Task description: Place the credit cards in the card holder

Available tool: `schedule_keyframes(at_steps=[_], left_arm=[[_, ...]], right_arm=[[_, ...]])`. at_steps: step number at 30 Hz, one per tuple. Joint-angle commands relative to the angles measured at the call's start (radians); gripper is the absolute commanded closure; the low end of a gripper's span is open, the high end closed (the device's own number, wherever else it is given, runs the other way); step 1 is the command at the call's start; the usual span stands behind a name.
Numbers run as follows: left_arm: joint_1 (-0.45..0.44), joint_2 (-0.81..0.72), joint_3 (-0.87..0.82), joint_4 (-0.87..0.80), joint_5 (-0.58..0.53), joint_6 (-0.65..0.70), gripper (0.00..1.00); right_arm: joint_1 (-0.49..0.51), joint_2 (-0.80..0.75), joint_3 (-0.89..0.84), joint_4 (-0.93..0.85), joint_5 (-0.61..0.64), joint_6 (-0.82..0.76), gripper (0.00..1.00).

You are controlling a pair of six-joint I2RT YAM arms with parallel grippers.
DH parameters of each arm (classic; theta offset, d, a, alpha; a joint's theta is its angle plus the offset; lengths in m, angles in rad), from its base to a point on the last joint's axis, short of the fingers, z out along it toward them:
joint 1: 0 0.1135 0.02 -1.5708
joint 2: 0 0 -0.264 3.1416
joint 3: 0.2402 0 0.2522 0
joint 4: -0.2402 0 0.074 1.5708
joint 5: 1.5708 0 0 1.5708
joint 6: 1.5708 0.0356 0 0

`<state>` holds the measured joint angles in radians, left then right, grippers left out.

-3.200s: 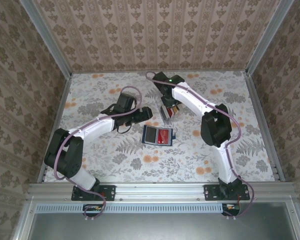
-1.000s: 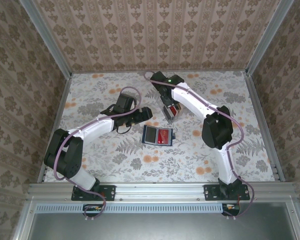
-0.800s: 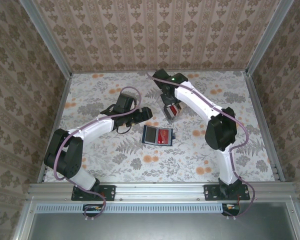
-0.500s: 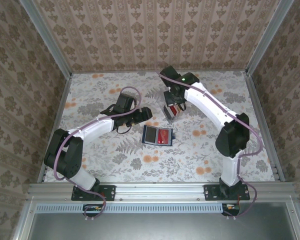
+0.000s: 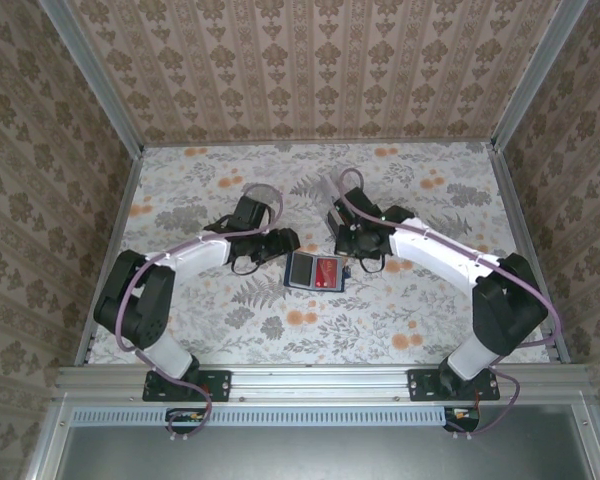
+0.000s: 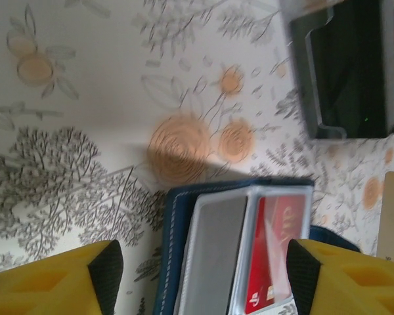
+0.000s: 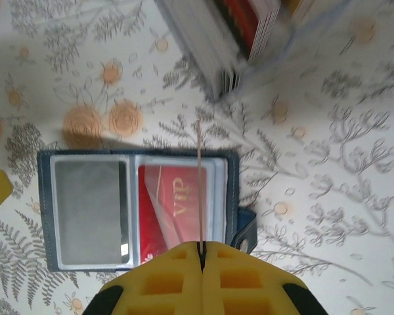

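Right gripper pinches 1 card edge-on above the open holder at table centre, apparently lined up to slot in. Left gripper, jaws wide, hovers at the holder's 10 o'clock, likely to steady it.

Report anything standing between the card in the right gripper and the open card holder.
Nothing visible stands between them. The right gripper holds the card edge-on over the open card holder. The pocket under it already shows a red card, which may crowd the slot.
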<state>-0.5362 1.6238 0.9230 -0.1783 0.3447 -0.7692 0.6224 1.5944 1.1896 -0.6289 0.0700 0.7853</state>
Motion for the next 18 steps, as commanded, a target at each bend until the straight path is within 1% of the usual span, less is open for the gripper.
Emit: schedule_keyframes(at_steps=[1, 7, 11, 18], left_arm=[[0.002, 0.013, -0.028, 0.020, 0.045, 0.004, 0.35], [0.001, 0.017, -0.047, 0.022, 0.048, 0.013, 0.48], [-0.002, 0.022, -0.057, 0.028, 0.054, 0.018, 0.56], [-0.020, 0.046, -0.056, 0.035, 0.063, 0.021, 0.61]], right_arm=[[0.044, -0.042, -0.043, 0.076, 0.057, 0.100, 1.00], [0.063, 0.002, -0.084, 0.077, 0.077, 0.114, 1.00], [0.063, -0.006, -0.123, 0.086, 0.085, 0.116, 1.00], [0.063, -0.011, -0.190, 0.192, 0.042, 0.127, 1.00]])
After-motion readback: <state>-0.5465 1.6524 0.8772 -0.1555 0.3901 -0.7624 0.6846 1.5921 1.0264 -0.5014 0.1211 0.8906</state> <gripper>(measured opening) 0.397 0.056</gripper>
